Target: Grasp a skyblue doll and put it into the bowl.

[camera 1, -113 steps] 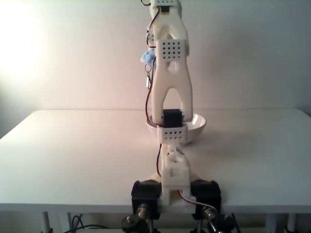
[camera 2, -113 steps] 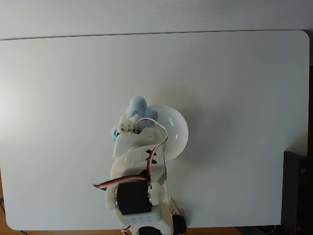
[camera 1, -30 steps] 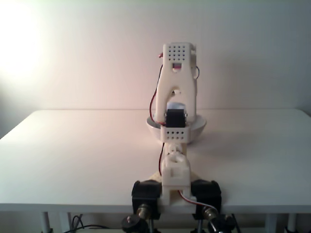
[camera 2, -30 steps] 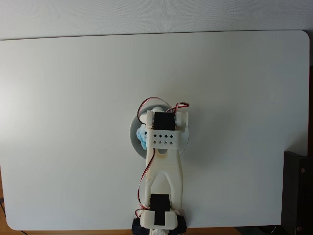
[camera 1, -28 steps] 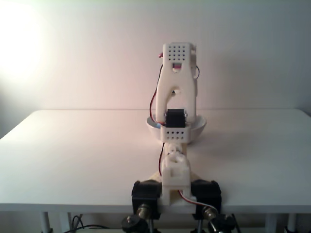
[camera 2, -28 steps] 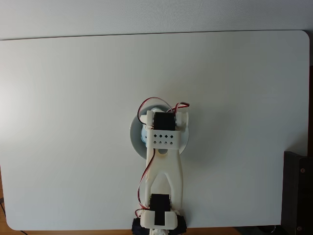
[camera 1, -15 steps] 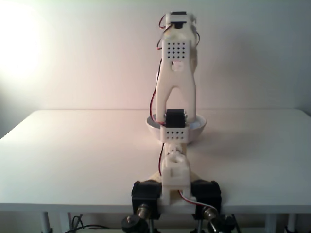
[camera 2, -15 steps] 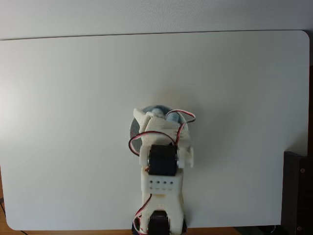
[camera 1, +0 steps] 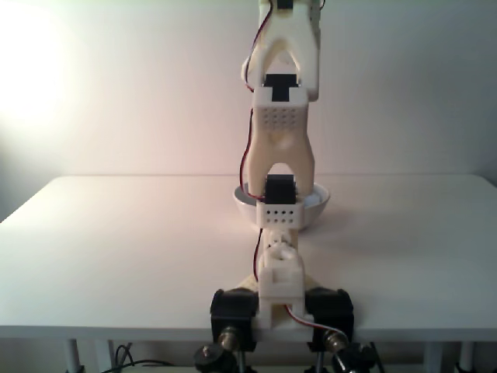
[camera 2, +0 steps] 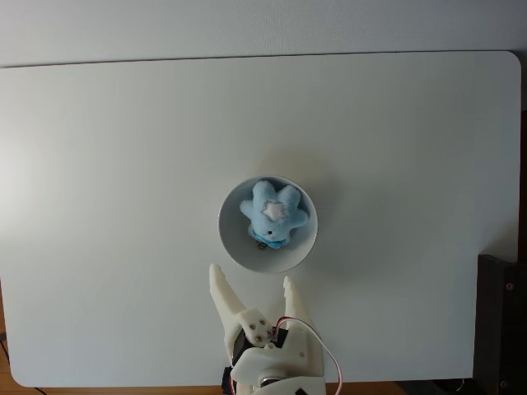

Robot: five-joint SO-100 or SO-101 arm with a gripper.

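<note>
1. Big white table (camera 2: 99, 164), the arm folded up tall at its 6 o'clock edge.
2. The bowl (camera 2: 231, 240) sits about dead center.
3. Gripper (camera 2: 254, 288) hangs at 6 o'clock from the bowl, jaws spread wide, nothing in them.
4. Skyblue doll (camera 2: 274, 213) lies inside the bowl, white star patch facing up.

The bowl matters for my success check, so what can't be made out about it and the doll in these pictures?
- Front fixed view: the arm covers the middle of the bowl; its inside and the doll are hidden.
- Top-down fixed view: the skyblue doll lies in the bowl, and its small keychain ring can be made out.
- The gripper, jaws apart, has its wrist cut off by the bottom edge.
</note>
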